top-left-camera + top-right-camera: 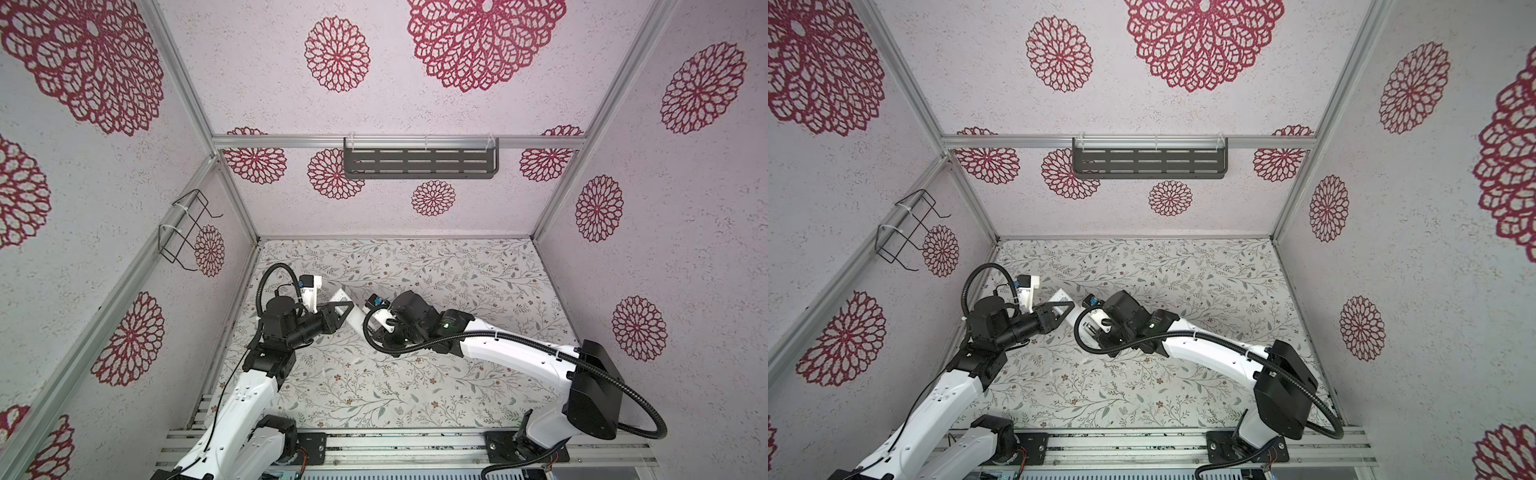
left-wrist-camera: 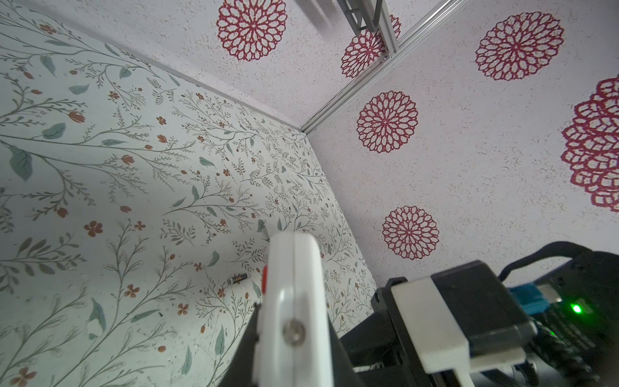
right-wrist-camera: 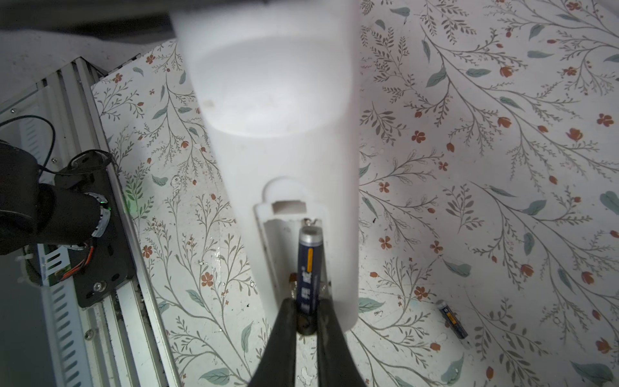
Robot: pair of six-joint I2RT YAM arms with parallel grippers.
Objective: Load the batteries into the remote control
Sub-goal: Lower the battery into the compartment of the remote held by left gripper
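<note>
My left gripper [image 2: 291, 335] is shut on the white remote control [image 2: 294, 284] and holds it tilted above the floral table in both top views [image 1: 341, 297] [image 1: 1064, 297]. In the right wrist view the remote control [image 3: 278, 100] shows its back, with the battery compartment [image 3: 284, 234] uncovered. My right gripper [image 3: 306, 311] is shut on the rear end of a dark blue battery [image 3: 310, 264]. That battery lies lengthwise in the compartment, its silvery end close to the spring contact. A second battery [image 3: 453, 318] lies loose on the table, and the left wrist view shows it too [image 2: 238, 278].
A grey slotted shelf [image 1: 419, 162] hangs on the back wall. On the left wall there is a black wire rack [image 1: 187, 228]. Aluminium rails [image 1: 415, 446] carry both arm bases along the table's front edge. The right arm's wrist [image 2: 452, 308] is close beside the remote.
</note>
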